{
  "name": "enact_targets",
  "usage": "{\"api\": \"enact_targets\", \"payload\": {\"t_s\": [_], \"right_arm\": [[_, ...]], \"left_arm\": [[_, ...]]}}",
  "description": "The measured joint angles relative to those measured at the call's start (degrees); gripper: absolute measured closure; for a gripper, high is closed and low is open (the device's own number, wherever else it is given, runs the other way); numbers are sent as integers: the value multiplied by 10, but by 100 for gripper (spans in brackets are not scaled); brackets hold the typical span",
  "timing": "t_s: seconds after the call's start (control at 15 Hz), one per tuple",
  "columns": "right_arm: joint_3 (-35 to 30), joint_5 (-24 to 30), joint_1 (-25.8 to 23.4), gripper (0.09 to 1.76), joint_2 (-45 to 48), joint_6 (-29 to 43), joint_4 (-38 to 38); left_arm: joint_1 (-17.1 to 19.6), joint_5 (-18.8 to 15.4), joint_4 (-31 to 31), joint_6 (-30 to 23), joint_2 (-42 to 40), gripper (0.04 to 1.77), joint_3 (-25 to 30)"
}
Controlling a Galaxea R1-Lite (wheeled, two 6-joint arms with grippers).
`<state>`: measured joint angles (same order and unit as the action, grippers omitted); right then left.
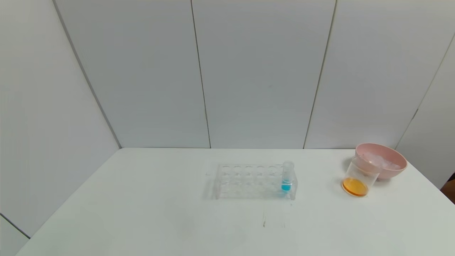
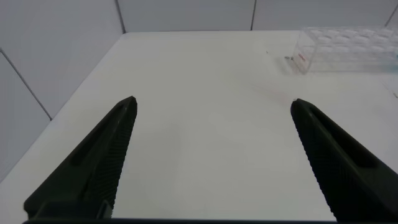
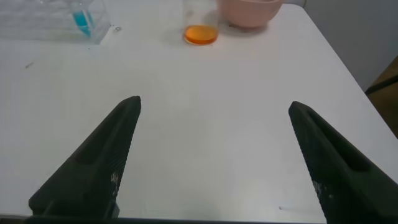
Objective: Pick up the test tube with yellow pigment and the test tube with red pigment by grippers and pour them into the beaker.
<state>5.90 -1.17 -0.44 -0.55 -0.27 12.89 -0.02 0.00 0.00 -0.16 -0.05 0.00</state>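
We see orange liquid in the beaker (image 1: 358,177), by the pink bowl (image 1: 385,160) at the worktop's (image 1: 142,213) far right corner; no yellow or red tube shows. Both the left gripper (image 2: 212,158) and right gripper (image 3: 214,155) hang empty, fingers apart. Reaching again risks grabbing the blue tube (image 1: 287,177) in the rack (image 1: 245,181) mid-worktop.

Orange liquid in the clear beaker (image 1: 359,176), pink bowl (image 1: 385,161), blue liquid in the racked tube (image 1: 287,177)
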Motion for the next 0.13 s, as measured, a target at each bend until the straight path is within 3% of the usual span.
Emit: {"api": "enact_targets", "payload": {"t_s": [0.13], "right_arm": [[-5,5,0,15,4,-16,-2]], "left_arm": [[0,0,0,0,0,5,0]]}}
